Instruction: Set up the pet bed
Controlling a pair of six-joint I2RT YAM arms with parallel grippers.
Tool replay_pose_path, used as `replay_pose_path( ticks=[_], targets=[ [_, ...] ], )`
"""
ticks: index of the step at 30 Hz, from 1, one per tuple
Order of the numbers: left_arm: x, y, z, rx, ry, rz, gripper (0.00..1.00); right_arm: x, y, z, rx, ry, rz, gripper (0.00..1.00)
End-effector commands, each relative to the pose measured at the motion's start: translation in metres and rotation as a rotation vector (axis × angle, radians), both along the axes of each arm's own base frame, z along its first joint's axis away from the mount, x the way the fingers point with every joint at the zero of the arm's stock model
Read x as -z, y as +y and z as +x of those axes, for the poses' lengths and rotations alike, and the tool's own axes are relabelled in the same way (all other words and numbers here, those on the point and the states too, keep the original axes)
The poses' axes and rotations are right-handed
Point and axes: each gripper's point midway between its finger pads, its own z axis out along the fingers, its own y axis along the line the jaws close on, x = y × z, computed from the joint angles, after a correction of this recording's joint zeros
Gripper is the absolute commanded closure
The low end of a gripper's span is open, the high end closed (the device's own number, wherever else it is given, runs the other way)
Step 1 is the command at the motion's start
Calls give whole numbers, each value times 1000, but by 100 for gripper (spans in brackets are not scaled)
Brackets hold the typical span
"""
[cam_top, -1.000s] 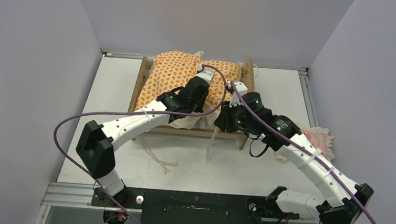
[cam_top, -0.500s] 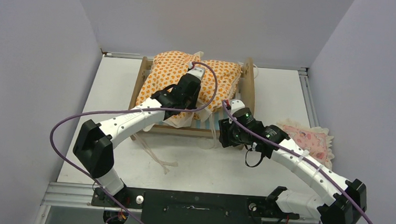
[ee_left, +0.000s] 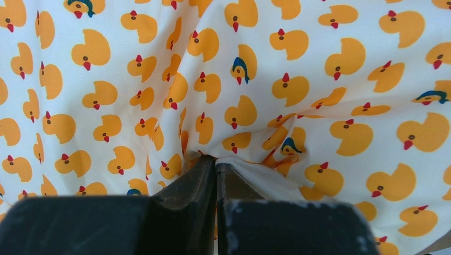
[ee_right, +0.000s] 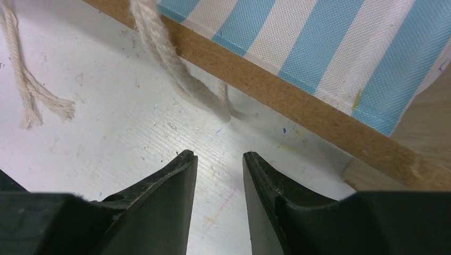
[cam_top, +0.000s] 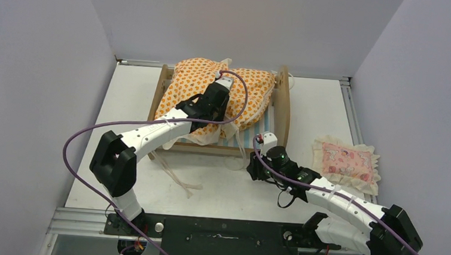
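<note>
Plywood pet bed point(cam_top: 261, 124); long axis crosswise (left-right)

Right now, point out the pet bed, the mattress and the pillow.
pet bed point(ee_right: 330, 42), right wrist view, on its bare striped base.
mattress point(cam_top: 258, 91), top view, on its right half.
pillow point(cam_top: 345, 163), top view, on its pink middle.

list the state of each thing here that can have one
bed: upright on table, partly uncovered
mattress: bunched on bed, not flat
left gripper: shut on a mattress fold
right gripper: open, empty, low over table by bed
pillow: flat on table, right of bed, apart from it
ties: loose, trailing on table
</note>
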Motion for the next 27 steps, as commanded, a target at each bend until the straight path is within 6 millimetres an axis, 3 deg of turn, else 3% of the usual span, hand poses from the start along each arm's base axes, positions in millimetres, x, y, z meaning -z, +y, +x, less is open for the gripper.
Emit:
replay_pose_path(
  ticks=[1, 11, 17, 20, 23, 27],
  targets=[
    [-25, -10, 14, -4, -53, -62, 100, -26, 22, 26, 23, -176, 161, 63],
    [-21, -9, 13, -3, -37, -52, 100, -1, 29, 36, 13, -238, 174, 65],
    [-19, -9, 13, -1, -27, -52, 100, 9, 22, 46, 49, -276, 129, 70],
    [-19, -8, 14, -3, -25, -54, 100, 11, 23, 45, 34, -277, 120, 78],
    [-18, -8, 14, -5, -23, -54, 100, 9, 23, 41, 12, -255, 104, 93],
    [-20, -5, 14, -7, -27, -51, 100, -7, 16, 31, 14, -205, 77, 95]
  ],
)
